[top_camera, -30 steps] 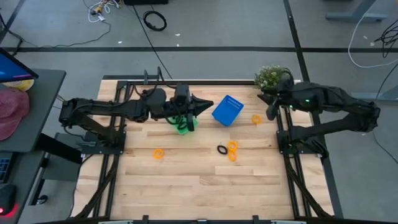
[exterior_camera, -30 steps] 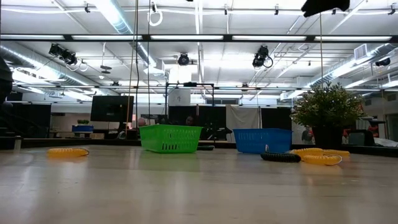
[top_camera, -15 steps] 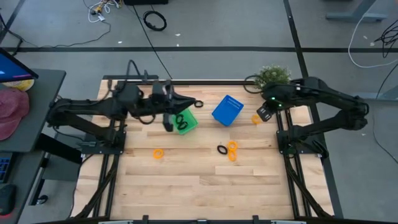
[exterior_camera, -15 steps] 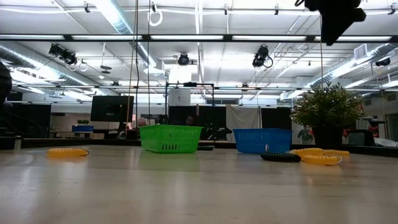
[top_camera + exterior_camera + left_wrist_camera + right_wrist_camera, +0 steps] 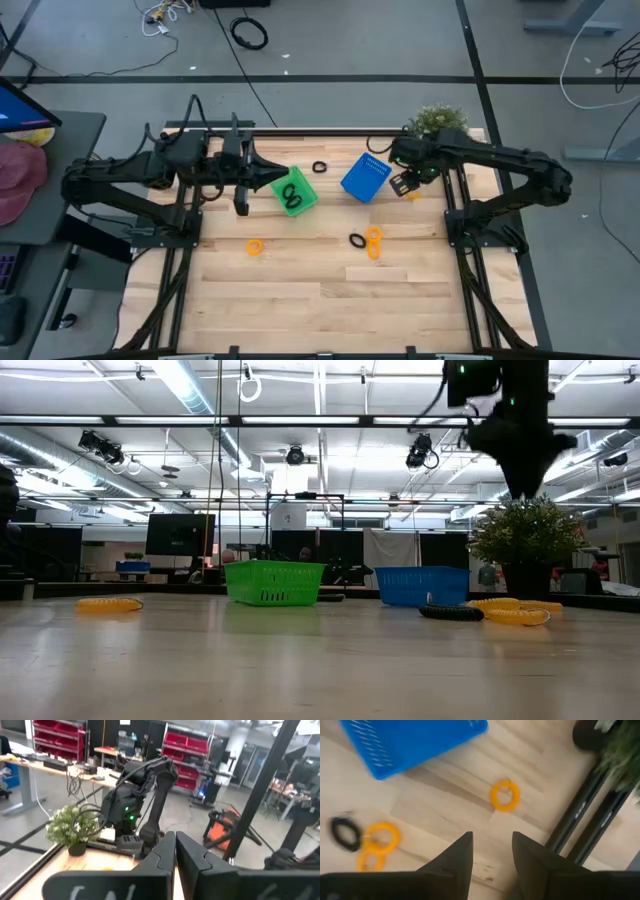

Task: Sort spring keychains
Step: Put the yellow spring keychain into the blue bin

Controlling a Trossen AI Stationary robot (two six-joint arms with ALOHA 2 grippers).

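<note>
Overhead, the left arm is lying folded along the far left of the bench (image 5: 320,290), its left claw (image 5: 243,200) hanging just beside the green basket (image 5: 300,195) with its fingers pressed together and nothing between them; the left wrist view is showing those two dark fingers (image 5: 165,852) meeting edge to edge. The right arm is reaching in from the far right corner, elbow bent, and the right claw (image 5: 405,182) is hovering above the bench between the blue basket (image 5: 365,176) and the potted plant (image 5: 437,122), fingers spread and holding nothing. In the right wrist view the two fingers (image 5: 457,855) are standing apart with bare wood between them, and one orange spring keychain (image 5: 504,795) is lying flat on the bench just ahead of them, near the tilted blue basket. The keychains are small coiled loops: two black ones are sitting inside the green basket (image 5: 292,194), another black one (image 5: 320,167) is resting on the bench just behind that basket, a lone orange one (image 5: 255,246) is lying toward the left middle, and near the centre a black loop (image 5: 357,240) is lying touching a pair of orange loops (image 5: 374,241).
</note>
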